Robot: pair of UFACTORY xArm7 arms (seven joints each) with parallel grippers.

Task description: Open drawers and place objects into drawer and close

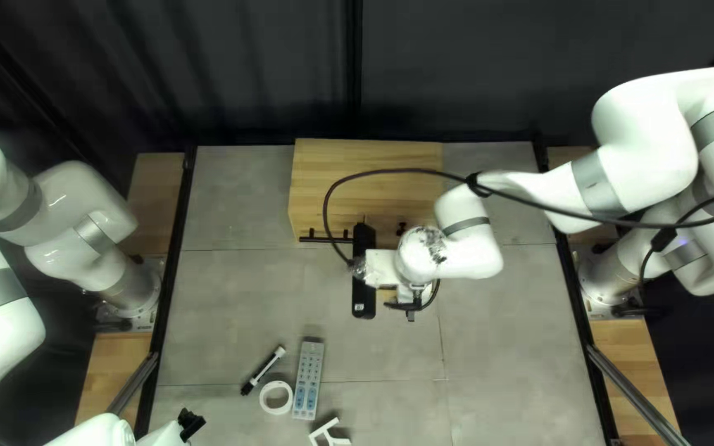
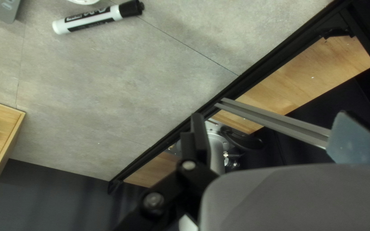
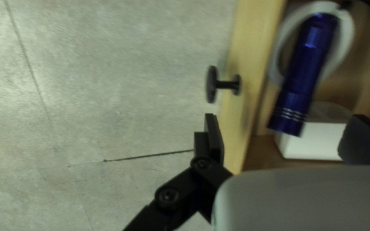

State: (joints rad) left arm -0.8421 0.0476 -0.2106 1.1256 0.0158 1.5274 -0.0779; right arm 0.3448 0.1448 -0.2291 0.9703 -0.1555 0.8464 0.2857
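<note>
The wooden cabinet [image 1: 365, 161] stands at the far part of the surface [image 1: 233, 306], with a black bar handle [image 1: 314, 239] on the left of its front. The right gripper [image 1: 364, 285] is over the cabinet's front side and an open drawer [image 3: 253, 51]. In the right wrist view this gripper [image 3: 285, 128] is spread wide — one finger outside the drawer's front wall, the other above its inside, with nothing clamped. A round black knob [image 3: 212, 84] sticks out of that wall, just ahead of the outer finger.

In the drawer, a blue flashlight [image 3: 305, 72] lies tilted across a white ring [image 3: 345, 38], its lower end by a white box [image 3: 311, 143].

The left gripper [image 1: 192, 423] is at the lower left of the top left view, well apart from the cabinet. Its wrist view shows the left gripper [image 2: 270, 124] wide too, holding nothing; a metal rail [image 2: 275, 124] crosses the view between its fingers.

Loose objects lie on the surface, nearer than the cabinet: a white marker with a black cap [image 1: 264, 369], a second white ring [image 1: 264, 398] and a grey remote [image 1: 308, 380] side by side — the ring in the middle, close to both — and, near the bottom edge of the top left view, a white angular piece [image 1: 322, 430].
</note>
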